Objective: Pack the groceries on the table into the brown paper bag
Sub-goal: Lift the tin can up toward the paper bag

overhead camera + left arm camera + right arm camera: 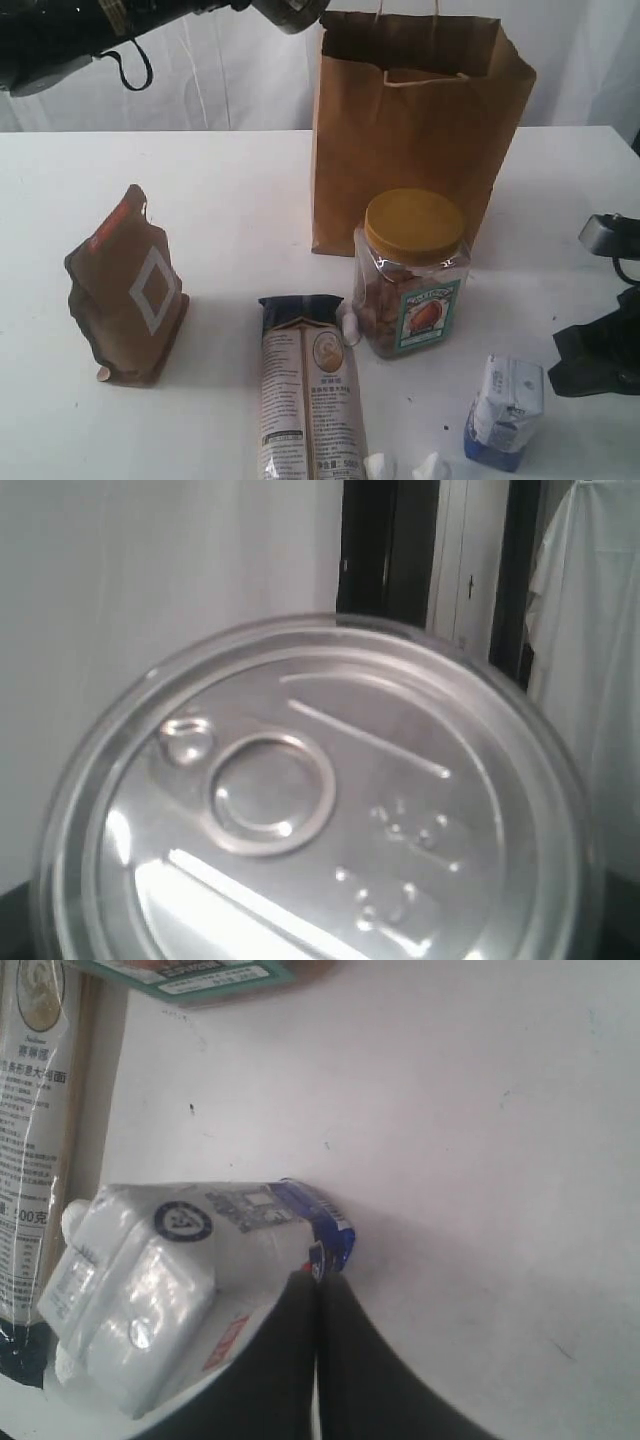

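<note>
Tall kraft-brown paper bag point(415, 140) upright on your white tabletop point(230, 190). Clear yellow-lidded nut jar point(412, 275) just before it. Brown pouch with white square point(128, 290) stands left. Long noodle packet point(308, 390) lies centre. Small blue-white carton point(505, 412) near your black right arm point(600, 350). Your left arm point(60, 35) high, dark round can point(292, 12) by bag's top corner.

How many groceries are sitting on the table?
4: pouch at left, noodle packet front center, nut jar before the bag, carton front right. The bag could hide more.
</note>
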Motion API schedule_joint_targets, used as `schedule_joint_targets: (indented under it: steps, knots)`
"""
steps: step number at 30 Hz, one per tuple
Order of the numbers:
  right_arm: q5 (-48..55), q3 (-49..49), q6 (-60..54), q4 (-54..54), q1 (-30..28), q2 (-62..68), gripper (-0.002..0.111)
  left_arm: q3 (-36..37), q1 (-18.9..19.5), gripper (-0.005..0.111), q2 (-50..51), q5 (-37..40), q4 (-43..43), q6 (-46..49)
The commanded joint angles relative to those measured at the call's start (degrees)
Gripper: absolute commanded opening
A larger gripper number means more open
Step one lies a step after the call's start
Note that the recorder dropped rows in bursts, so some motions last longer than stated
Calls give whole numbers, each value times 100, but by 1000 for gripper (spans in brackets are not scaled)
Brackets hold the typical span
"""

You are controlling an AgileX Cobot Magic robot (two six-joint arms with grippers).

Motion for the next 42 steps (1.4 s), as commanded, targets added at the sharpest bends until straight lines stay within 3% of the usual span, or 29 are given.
schedule_joint_targets:
  steps: [1, 16, 26, 42]
  knots:
    - [-7, 15, 4, 28, 5, 2, 0, -107, 29, 0, -38, -190, -284, -71]
    - [29, 15, 4, 27, 5, 2, 0, -107, 513, 0, -38, -190, 413, -724]
    - [29, 15, 4, 27, 5, 2, 0, -183, 5, 0, -38, -190, 680, -690]
    - [18, 15, -8, 27, 5, 2, 0, -154, -203, 0, -342, -190, 1380, -742]
